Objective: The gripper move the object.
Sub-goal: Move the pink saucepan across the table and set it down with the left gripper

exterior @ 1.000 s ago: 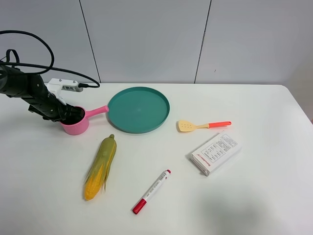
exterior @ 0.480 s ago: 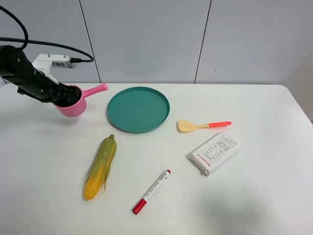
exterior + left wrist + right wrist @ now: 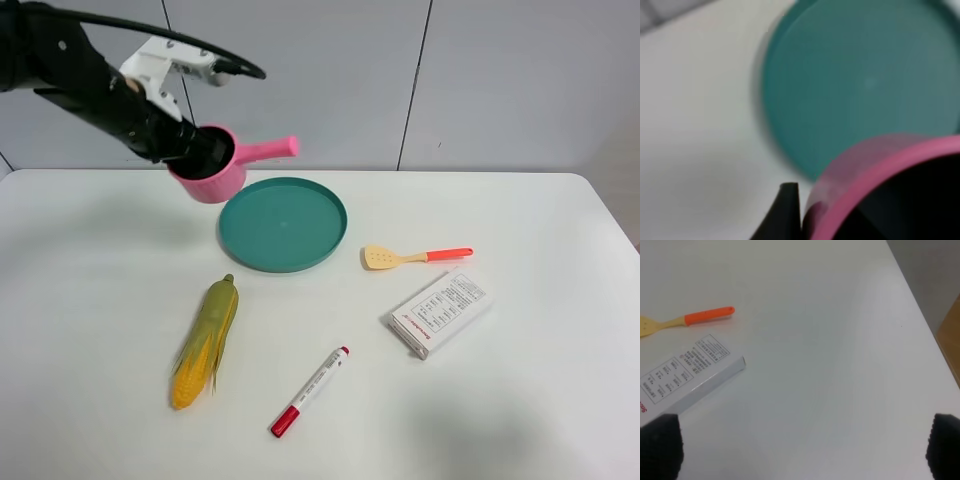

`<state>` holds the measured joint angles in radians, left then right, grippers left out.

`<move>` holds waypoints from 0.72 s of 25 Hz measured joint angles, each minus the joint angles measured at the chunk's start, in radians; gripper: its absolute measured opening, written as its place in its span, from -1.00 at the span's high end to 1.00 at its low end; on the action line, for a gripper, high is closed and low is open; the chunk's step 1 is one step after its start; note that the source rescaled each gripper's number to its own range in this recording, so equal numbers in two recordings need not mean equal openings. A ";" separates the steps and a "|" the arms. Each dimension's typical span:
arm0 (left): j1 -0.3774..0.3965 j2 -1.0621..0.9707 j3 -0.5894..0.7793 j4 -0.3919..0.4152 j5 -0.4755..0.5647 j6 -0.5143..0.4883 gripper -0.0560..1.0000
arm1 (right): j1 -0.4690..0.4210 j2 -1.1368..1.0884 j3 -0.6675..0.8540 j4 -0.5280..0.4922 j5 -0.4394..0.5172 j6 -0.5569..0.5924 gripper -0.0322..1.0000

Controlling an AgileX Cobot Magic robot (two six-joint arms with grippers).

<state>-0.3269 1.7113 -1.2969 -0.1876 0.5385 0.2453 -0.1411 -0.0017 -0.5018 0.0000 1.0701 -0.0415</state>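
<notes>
Pink saucepan (image 3: 213, 176) is up in the air, clear of the white bench (image 3: 520, 400), and the left claw (image 3: 199, 150) has it clamped by the rim, black fingers reaching into the dark inside. The pan is tilted, and its short handle sticks out to the right in the high view. It hangs just beside the back-left edge of the teal plate (image 3: 283, 223).

From the left wrist camera it is all a blur, but the pink wall (image 3: 875, 167) fills the near corner. One black fingertip (image 3: 786, 210) sits tight against the outside of it, with the plate (image 3: 865, 85) spread underneath.

Over on the right, the right claw (image 3: 802, 447) shows only in its own camera. Its two dark fingertips (image 3: 659, 445) are spread wide apart with nothing between them, looking down on bare bench (image 3: 830, 365).

Down on the bench, a yellow spatula (image 3: 414, 257) with an orange handle lies just right of the plate. A white printed box (image 3: 441, 312) sits near it, a little closer to the front. An ear of corn (image 3: 205, 342) lies in front of the plate, and a red-capped marker (image 3: 310, 391) lies to the corn's right, well apart from the pan.
</notes>
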 joint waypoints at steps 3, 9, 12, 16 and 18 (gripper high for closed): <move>-0.075 0.026 -0.120 -0.002 0.006 0.001 0.89 | 0.000 0.000 0.000 0.000 0.000 0.000 -1.00; -0.194 0.162 -0.352 -0.003 0.027 0.001 0.89 | 0.000 0.000 0.000 0.000 0.000 0.000 -1.00; -0.238 0.251 -0.471 -0.003 0.039 0.001 0.89 | 0.000 0.000 0.000 0.000 0.000 0.000 -1.00; -0.276 0.375 -0.607 -0.003 0.048 0.001 0.89 | 0.000 0.000 0.000 0.000 0.000 0.000 -1.00; -0.286 0.433 -0.665 -0.003 0.051 0.002 0.89 | 0.000 0.000 0.000 0.000 0.000 0.000 -1.00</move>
<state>-0.6125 2.1447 -1.9620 -0.1910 0.5895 0.2473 -0.1411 -0.0017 -0.5018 0.0000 1.0701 -0.0415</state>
